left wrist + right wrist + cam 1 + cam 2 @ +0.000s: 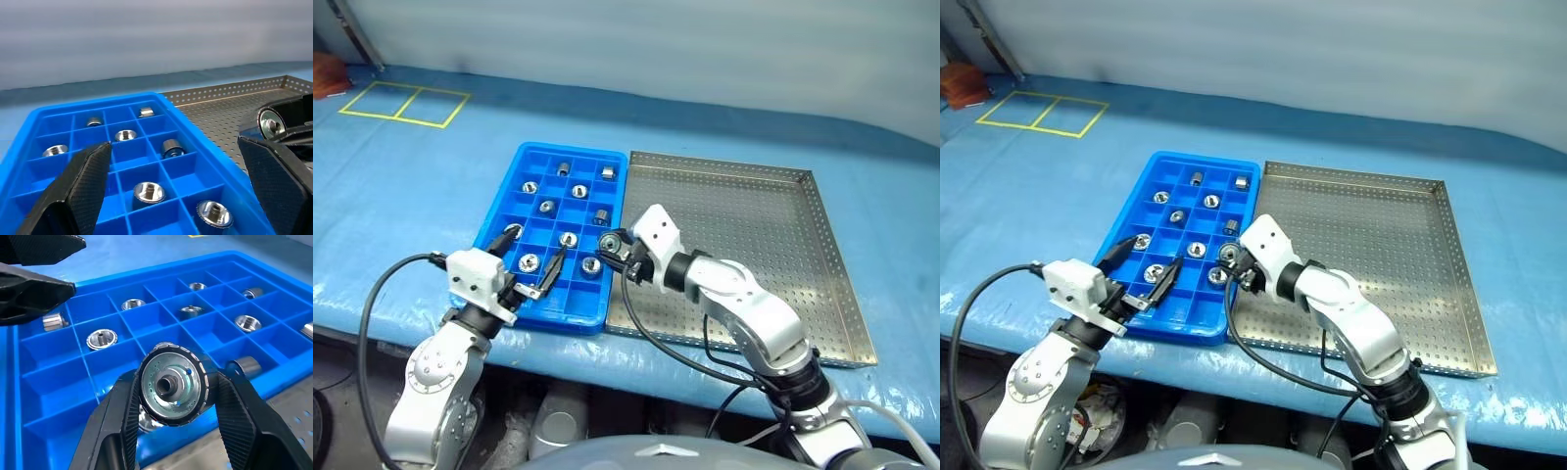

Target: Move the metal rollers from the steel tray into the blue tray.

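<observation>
**Right gripper carries a roller over the blue tray's edge**

Right gripper (610,242) is clenched on one metal roller (170,384), a flanged disc with a centre hole pinched between its two black fingers (122,418). It hangs at the seam where the blue tray (528,156) meets the steel tray (822,225), over the blue tray's 3 o'clock edge, near the compartments toward 5 o'clock.

Left gripper (530,258) has its fingers spread wide and grasps nothing; it sits over the blue tray's 7 o'clock corner, pointing in across the grid.

Other metal rollers (579,191) already lie in the blue tray, one per compartment, scattered from 12 o'clock down to 6 o'clock. The steel tray lies just beside the blue tray at its 3 o'clock side, touching or nearly so, its perforated floor bare where it shows. Both trays rest on a blue table cover (421,196), which has yellow tape squares (403,103) at about 10 o'clock.
</observation>
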Robot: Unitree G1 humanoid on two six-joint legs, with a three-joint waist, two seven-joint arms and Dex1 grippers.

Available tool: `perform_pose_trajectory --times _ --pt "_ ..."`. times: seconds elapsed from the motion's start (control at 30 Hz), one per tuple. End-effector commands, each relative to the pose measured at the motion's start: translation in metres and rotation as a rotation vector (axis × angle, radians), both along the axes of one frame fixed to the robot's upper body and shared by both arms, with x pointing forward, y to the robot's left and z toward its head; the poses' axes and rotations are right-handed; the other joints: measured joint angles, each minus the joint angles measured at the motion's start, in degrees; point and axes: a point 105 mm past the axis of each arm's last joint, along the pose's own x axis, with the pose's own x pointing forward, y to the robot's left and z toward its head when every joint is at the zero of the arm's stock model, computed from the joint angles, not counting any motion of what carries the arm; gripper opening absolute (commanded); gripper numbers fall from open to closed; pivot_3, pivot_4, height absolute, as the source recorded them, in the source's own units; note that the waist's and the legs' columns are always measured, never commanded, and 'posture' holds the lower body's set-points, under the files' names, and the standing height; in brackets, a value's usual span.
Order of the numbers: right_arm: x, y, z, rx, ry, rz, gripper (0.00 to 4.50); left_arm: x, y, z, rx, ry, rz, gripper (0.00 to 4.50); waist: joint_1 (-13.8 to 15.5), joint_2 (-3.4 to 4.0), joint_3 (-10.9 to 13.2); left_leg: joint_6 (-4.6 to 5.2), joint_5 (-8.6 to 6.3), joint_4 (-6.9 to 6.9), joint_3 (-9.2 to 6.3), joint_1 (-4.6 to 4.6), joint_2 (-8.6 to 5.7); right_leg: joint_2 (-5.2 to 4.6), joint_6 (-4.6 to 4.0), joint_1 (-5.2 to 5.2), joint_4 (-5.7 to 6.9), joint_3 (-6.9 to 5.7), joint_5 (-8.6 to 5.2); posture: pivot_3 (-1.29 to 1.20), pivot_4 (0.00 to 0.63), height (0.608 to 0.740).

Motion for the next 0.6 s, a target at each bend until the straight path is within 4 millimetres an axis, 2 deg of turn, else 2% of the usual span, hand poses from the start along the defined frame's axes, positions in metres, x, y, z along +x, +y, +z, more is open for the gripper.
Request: perform_pose_trajectory --times 0.03,0.27,0.47,0.6 --pt "-0.006 0.018 0.007 0.038 -0.037 0.087 1.87 -0.01 0.004 0.02 -0.065 -0.077 0.006 4.5 1.3 0.0 0.0 0.0 0.0 0.0 0.0 -0.01 0.0 0.0 -0.07 -0.01 0.0 -0.01 -0.04 0.54 0.15 0.74" --pt "-0.024 0.035 -0.007 0.046 0.032 0.197 1.87 -0.012 0.005 0.02 -0.059 -0.066 0.018 4.5 7.2 0.01 0.0 -0.02 -0.01 0.03 0.0 -0.05 0.02 0.0 -0.15 -0.04 0.0 -0.09 -0.09 0.56 0.15 0.74" --pt "-0.027 0.025 -0.011 0.042 0.069 0.186 1.87 -0.011 0.001 0.018 -0.069 -0.058 -0.012 4.5 11.7 0.0 0.0 -0.1 -0.06 0.07 0.07 -0.1 0.03 -0.02 -0.16 -0.1 -0.02 -0.12 -0.1 0.54 0.15 0.74" --pt "-0.028 0.015 -0.015 0.015 0.092 0.169 1.87 -0.008 -0.004 0.018 -0.077 -0.055 -0.044 4.5 13.6 0.0 0.0 -0.12 -0.07 0.1 0.11 -0.15 0.04 -0.03 -0.15 -0.15 -0.03 -0.13 -0.1 0.52 0.15 0.74"
